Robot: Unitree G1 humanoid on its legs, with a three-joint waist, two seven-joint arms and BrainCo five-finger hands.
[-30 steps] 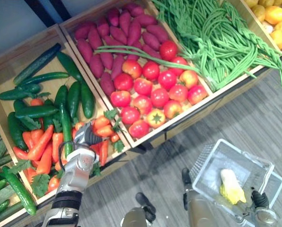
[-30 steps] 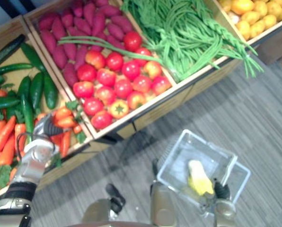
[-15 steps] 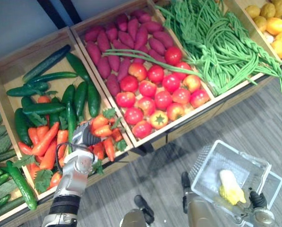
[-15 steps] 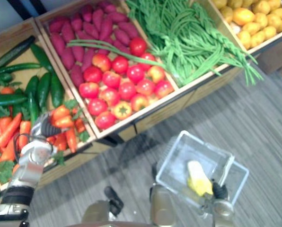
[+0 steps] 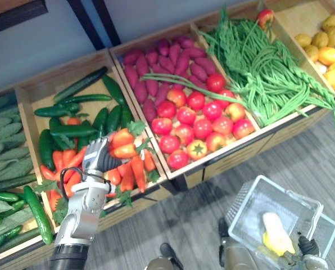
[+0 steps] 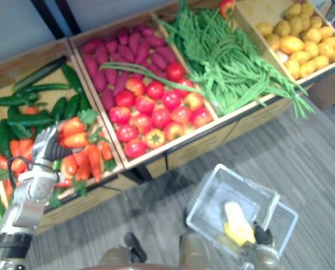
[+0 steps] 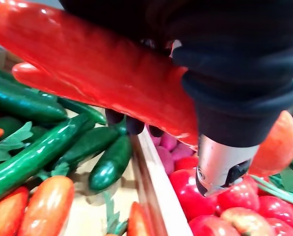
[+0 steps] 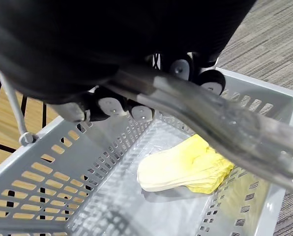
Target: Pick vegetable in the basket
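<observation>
The left hand (image 5: pixel 98 161) is gripping a long orange-red carrot (image 7: pixel 102 73), its fingers curled round it and the thumb pressing from the other side, as the wrist view is showing from close by. The hand is hovering over the near part of the wooden crate (image 5: pixel 55 79), above the heap of loose carrots (image 5: pixel 136 171) and just beside the cucumbers (image 5: pixel 72 130); the carrot seems to be lifted free of the heap, though the head views are not making that certain. The neighbouring crate of tomatoes (image 5: pixel 195 121) is lying just past the wooden divider on the robot's right. Well apart, low on the right, the right hand (image 5: pixel 308 246) is closing round the handle (image 8: pixel 220 130) of the grey basket (image 5: pixel 243 199), which is hanging above the floor (image 5: pixel 201 202) with one pale yellow vegetable (image 8: pixel 186 164) already lying in its bottom. The step in hand looks to be carrying the carrot across to the basket. To do it well, the left hand should be raising the carrot high enough to clear the crate's front wall before swinging right, holding the grip firm, since the carrot looks smooth and could slide lengthwise. It should be releasing only once low over the basket's open mouth, clear of the handle, while the right hand is holding the basket level and steady.
</observation>
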